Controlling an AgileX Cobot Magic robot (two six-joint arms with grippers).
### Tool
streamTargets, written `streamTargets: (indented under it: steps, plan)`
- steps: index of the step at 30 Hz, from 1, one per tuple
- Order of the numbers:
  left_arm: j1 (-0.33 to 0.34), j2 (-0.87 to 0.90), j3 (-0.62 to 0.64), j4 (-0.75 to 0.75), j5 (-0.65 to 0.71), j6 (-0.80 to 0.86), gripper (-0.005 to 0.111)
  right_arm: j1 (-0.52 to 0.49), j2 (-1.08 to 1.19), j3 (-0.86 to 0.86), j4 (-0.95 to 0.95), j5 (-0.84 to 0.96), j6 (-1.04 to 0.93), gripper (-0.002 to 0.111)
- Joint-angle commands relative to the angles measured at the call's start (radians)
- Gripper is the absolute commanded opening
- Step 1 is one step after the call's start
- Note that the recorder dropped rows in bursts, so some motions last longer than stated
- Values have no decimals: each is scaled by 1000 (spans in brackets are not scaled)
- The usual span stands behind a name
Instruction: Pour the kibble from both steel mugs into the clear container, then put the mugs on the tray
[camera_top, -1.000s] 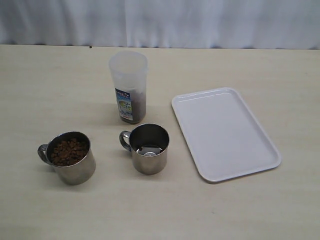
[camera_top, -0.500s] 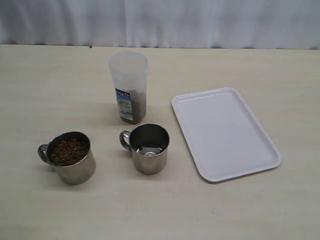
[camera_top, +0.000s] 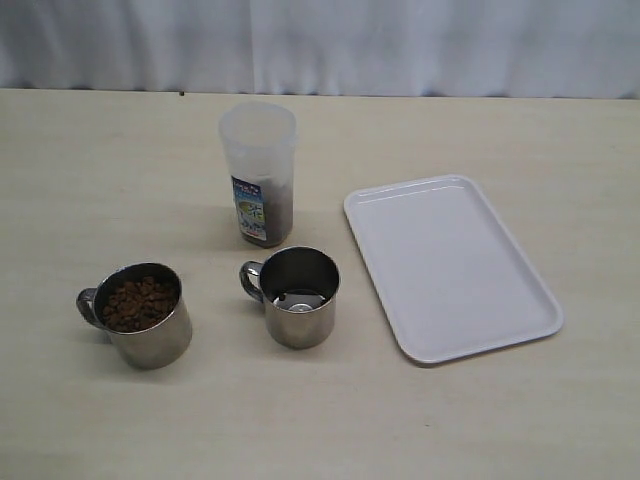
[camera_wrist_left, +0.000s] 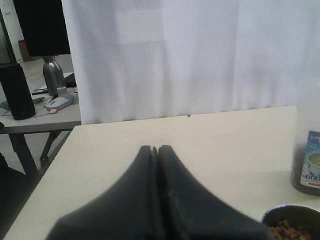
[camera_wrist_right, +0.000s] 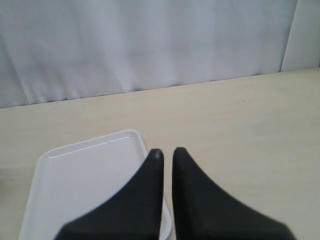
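Backing a pale table (camera_top: 480, 420), white curtain (camera_top: 400, 40), left pincer (camera_wrist_left: 158, 150) clenched, right pincer (camera_wrist_right: 167, 153) clenched

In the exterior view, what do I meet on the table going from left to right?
steel mug holding kibble → empty steel mug → tray. The clear container is omitted; it overlaps the empty steel mug sideways.
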Motion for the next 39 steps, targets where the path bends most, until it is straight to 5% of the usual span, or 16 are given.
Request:
streamTargets:
  steps: [1, 8, 18, 32, 36, 39]
  plan:
    - [-8, -3, 2, -90, -82, -28, 0, 3, -3, 1, -10, -2, -1, 5]
    - [-71, -3, 2, -270, 6, -21, 0, 3, -3, 1, -10, -2, -1, 5]
    - [-355, 352, 2, -321, -88, -25, 0, 3, -3, 1, -10, -2, -1, 5]
    - [-403, 1018, -20, -250, -279, -140, 0, 3, -3, 1, -10, -2, -1, 5]
    - [-475, 1141, -60, -196, -284, -152, 2, 3, -3, 1, -10, -2, -1, 5]
    - [-542, 1197, -70, -131, -335, -152, 15, 3, -3, 1, -10, -2, -1, 5]
